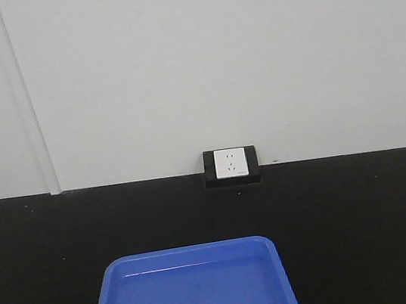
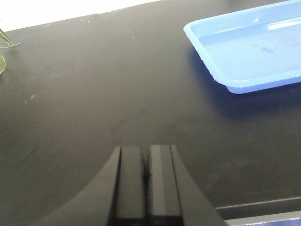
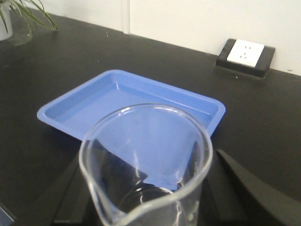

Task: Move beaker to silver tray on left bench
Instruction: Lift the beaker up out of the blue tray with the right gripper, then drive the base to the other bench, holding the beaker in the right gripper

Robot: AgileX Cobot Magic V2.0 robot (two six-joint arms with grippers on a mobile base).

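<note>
A small clear glass beaker (image 3: 146, 162) with a pouring lip fills the lower middle of the right wrist view. My right gripper (image 3: 148, 190) is shut on it, with a black finger against each side of the glass. The beaker hangs over the black bench, just short of a blue tray's near edge. My left gripper (image 2: 146, 162) is shut with nothing between its pads, low over bare black bench. The silver tray is out of view in every frame. Neither gripper shows in the front view.
A blue plastic tray (image 1: 197, 290) lies on the black bench; the left wrist view shows the tray (image 2: 249, 52) at upper right. A wall socket (image 1: 230, 165) sits at the back against the white wall. Green plant leaves (image 3: 21, 14) show at the far left.
</note>
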